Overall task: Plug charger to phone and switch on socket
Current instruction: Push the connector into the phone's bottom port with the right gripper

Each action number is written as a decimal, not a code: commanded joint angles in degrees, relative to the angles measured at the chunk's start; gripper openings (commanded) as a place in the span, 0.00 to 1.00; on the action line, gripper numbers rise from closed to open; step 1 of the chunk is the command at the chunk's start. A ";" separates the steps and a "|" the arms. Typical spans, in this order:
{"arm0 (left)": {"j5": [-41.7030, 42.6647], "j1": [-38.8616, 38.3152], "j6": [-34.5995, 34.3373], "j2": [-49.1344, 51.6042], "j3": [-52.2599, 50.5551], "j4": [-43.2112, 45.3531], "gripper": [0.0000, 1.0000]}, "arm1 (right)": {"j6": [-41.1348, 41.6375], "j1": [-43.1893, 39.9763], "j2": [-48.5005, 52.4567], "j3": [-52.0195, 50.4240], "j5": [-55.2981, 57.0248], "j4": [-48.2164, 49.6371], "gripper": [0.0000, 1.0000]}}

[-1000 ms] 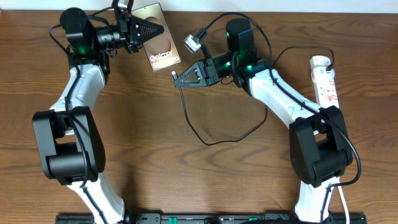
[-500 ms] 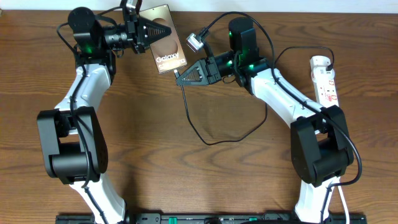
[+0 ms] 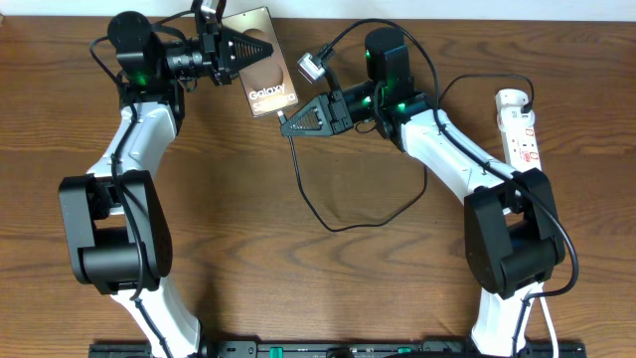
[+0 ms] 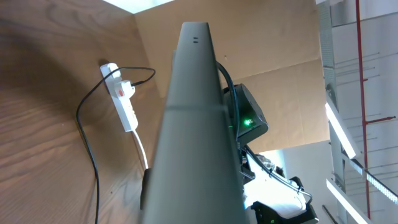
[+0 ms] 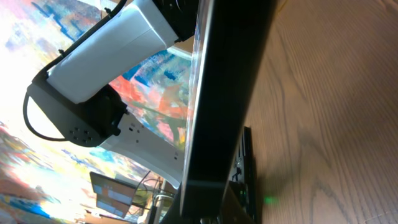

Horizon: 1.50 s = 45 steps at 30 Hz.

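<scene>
In the overhead view my left gripper (image 3: 238,50) is shut on the top end of the phone (image 3: 270,82) and holds it tilted at the back of the table. The phone is bronze with white "Galaxy" lettering. My right gripper (image 3: 286,123) is shut on the plug end of the charger (image 3: 333,227), a thin black cable. Its tip is right at the phone's lower edge; contact is not discernible. The socket (image 3: 520,127), a white strip, lies at the far right. In the left wrist view the phone's edge (image 4: 193,137) fills the middle, with the socket (image 4: 122,98) behind.
The black cable loops over the middle of the wooden table (image 3: 298,298) and runs back up to the socket. A small white camera is mounted by the right wrist. In the right wrist view a dark bar (image 5: 224,93) hides the jaws.
Over the first half second my left gripper carried the phone right, toward the right gripper's tip. Since then nothing has visibly moved.
</scene>
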 commanded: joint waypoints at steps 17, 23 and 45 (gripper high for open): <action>0.33 -0.72 1.62 -2.10 0.68 0.66 0.07 | 3.69 -0.39 0.04 0.22 0.92 4.44 0.01; 0.31 -0.72 1.55 -2.10 0.68 0.63 0.07 | 3.89 -0.39 0.04 0.22 0.87 4.42 0.01; -0.37 -0.70 -2.93 -2.10 0.68 0.63 0.07 | 3.19 -0.39 0.04 0.22 0.92 4.44 0.01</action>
